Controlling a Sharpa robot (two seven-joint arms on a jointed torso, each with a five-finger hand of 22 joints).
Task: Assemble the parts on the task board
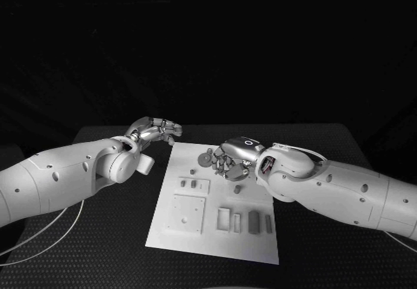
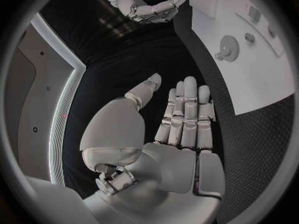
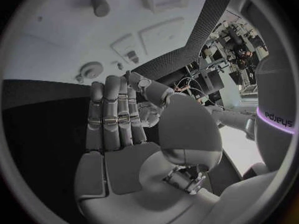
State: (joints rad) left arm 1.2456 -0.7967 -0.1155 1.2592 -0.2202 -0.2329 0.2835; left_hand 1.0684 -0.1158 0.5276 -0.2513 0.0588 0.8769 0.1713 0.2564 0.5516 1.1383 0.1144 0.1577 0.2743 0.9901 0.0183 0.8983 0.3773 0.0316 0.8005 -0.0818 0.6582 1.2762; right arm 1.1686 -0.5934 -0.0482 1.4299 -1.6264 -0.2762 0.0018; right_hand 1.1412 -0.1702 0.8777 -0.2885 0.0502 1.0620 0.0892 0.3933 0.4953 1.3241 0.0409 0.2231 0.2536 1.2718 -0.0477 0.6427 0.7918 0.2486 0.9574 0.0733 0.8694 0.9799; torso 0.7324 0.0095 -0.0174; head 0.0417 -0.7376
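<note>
The fingers (image 3: 115, 112) of the right hand (image 1: 233, 159) are curled, most likely holding a small part, above the far part of the task board (image 1: 217, 238). The left hand (image 1: 155, 131) is open, at the board's far left corner. The parts (image 1: 202, 159) are lying loose, so assembly seems hardly started.

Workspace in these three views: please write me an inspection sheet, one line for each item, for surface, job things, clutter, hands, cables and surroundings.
Surface: black table, textured mat.
Job's things: white task board lies in the middle; a round gear-like part at its far end, a short peg and grey rectangular parts stand nearer the robot.
Clutter: nothing seen.
Hands: left hand beside the board's far left corner, fingers straight, holding nothing; right hand over the board's far end, near the gear-like part, most likely holding a small part.
Cables: a thin pale cable runs under the left arm.
Surroundings: dark backdrop behind the table.
</note>
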